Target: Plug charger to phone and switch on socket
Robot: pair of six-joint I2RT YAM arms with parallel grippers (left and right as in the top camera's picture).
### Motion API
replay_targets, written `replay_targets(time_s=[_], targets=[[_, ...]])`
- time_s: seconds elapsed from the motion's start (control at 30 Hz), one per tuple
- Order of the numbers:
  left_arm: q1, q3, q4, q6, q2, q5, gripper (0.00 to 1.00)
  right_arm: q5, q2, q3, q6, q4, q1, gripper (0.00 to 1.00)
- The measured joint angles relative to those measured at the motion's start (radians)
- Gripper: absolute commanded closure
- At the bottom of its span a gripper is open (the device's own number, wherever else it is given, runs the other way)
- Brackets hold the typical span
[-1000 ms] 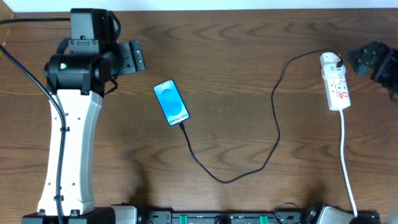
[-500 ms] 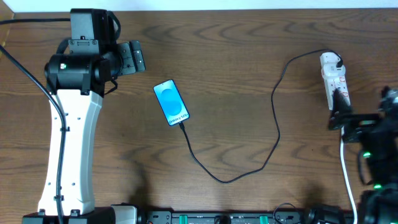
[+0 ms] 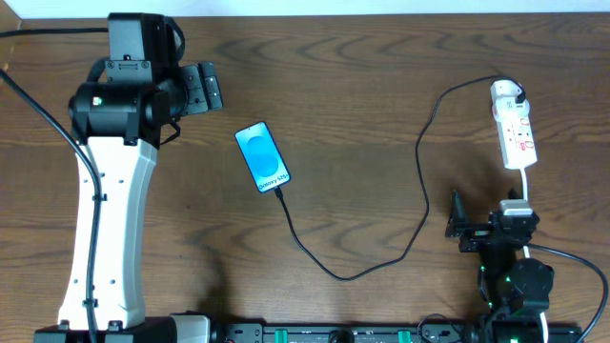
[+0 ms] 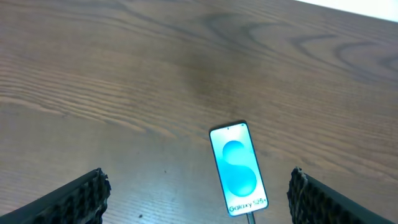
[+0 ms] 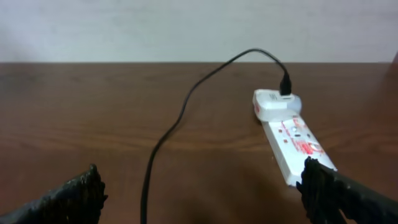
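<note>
The phone lies screen up at the table's middle, screen light blue; it also shows in the left wrist view. The black charger cable runs from the phone's lower end in a loop to a white adaptor on the far end of the white socket strip. In the right wrist view the strip and the cable lie ahead. My left gripper is open and empty, up and left of the phone. My right gripper is open and empty, near the front edge below the strip.
The strip's white cord runs down past my right arm to the front edge. A black equipment rail lines the table's front edge. My left arm's white body covers the left side of the table.
My right arm has pulled back from beside the strip at the far right to the front right edge. The left arm, phone and cable have not moved.
</note>
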Motion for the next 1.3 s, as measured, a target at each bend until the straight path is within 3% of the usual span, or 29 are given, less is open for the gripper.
replay_targets(time_s=[0.8, 0.87, 0.97, 1.3], targets=[[0.007, -0.008, 0.003, 0.0, -0.016, 0.0, 0.07, 0.002, -0.008, 0.0, 0.0, 0.0, 0.0, 0.01], [0.007, -0.037, 0.001, 0.0, -0.054, 0.0, 0.02, 0.002, -0.008, 0.0, 0.0, 0.0, 0.0, 0.01], [0.006, -0.085, 0.007, 0.001, -0.134, -0.005, 0.02, 0.002, -0.008, 0.0, 0.0, 0.0, 0.0, 0.01], [0.007, -0.434, 0.008, 0.005, -0.506, -0.222, 0.02, 0.005, -0.01, 0.0, 0.0, 0.0, 0.0, 0.01]])
